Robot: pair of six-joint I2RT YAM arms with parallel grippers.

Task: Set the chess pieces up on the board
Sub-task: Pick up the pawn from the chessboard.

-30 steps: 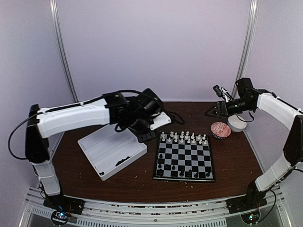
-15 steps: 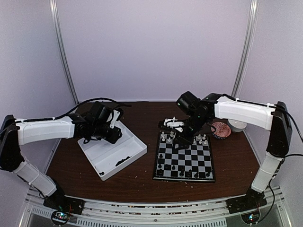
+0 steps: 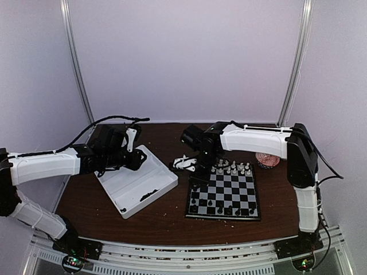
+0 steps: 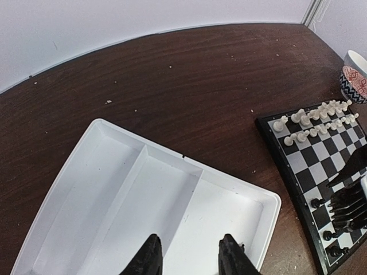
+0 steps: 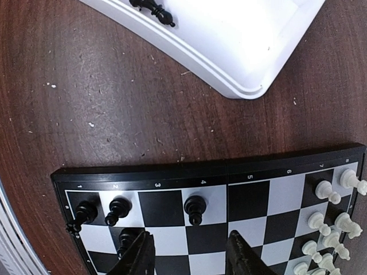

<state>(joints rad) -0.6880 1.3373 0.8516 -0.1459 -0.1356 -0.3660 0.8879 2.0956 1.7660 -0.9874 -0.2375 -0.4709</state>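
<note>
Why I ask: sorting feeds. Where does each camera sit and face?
Top external: above and behind the robot, facing down at the table; left arm and right arm show.
Left wrist: above the tray, facing down, ahead; left claw tips show.
Right wrist: above a corner of the board, facing down; right claw tips show.
Shared: both wrists see tray and board.

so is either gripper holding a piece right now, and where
Nothing is held: left gripper open over the white tray, right gripper open by the board, jaws empty.
</note>
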